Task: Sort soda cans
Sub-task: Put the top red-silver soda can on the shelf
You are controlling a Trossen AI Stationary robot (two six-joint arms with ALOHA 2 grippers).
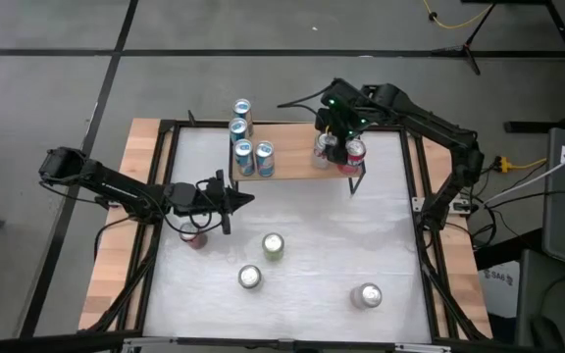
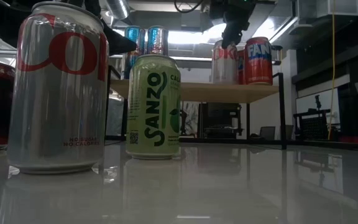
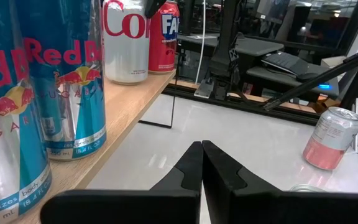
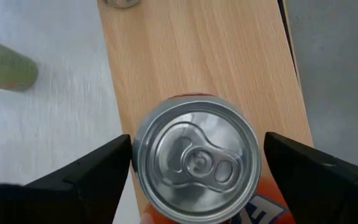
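Two dark fingers of the right gripper (image 4: 194, 171) are seen spread wide to either side of a silver Coke can, with clear gaps between the pads and the can's wall, so the can is not gripped. The can stands upright on the wooden shelf (image 1: 292, 169) at the far side of the table, toward the shelf's right end, just left of a red Fanta can. Judged from this, a release on the shelf is in hand; the next move calls for a straight lift clear of the silver top before any sideways travel, so that neither can is tipped.

The left gripper (image 3: 201, 163) is held with its fingers pressed together and nothing between them, above the white table (image 1: 302, 211) near the shelf's left end, where four light blue Red Bull cans (image 1: 242, 132) are grouped.

Still unsorted on the table are a pale green Sanzo can (image 1: 274, 245), a silver Coke can (image 1: 250, 277) near it, another silver-topped can (image 1: 367, 294) at the near right, and a red can (image 1: 194, 235) by the left arm. All stand upright, silver tops up, bodies undented as far as can be told.
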